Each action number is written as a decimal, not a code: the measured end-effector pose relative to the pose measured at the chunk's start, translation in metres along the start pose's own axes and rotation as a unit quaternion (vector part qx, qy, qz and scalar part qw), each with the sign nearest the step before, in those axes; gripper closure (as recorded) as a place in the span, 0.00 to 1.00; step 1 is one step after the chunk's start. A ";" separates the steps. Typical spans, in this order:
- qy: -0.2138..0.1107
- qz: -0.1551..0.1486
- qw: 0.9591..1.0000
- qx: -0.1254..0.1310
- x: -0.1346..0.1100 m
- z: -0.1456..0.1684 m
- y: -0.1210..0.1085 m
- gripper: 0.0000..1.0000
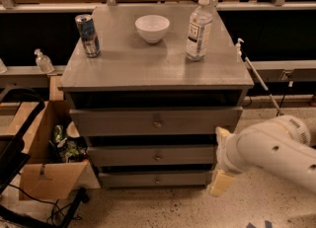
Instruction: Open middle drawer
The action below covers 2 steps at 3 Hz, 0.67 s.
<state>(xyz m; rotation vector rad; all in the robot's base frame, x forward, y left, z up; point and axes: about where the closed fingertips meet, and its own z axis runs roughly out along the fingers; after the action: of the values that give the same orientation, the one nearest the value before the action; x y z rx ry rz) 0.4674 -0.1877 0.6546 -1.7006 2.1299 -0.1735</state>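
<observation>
The grey cabinet has three drawers stacked in its front. The middle drawer is a flat grey panel with a small round metal knob at its centre, and it sits pushed in. The taller top drawer is above it and the narrow bottom drawer is below it. My gripper is at the cabinet's right front corner, level with the middle drawer and well to the right of the knob. Its two cream fingers stand apart, one above the other, holding nothing.
A drink can, a white bowl and a water bottle stand on the cabinet top. An open cardboard box and a black frame sit on the floor at the left. My white arm fills the lower right.
</observation>
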 end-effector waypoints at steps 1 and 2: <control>-0.008 -0.026 0.999 0.033 0.006 0.048 -0.005 0.00; -0.010 -0.075 0.995 0.068 0.014 0.086 -0.027 0.00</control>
<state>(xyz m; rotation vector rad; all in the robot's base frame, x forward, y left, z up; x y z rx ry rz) 0.5221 -0.1946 0.5825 -1.7734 1.9299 -0.3359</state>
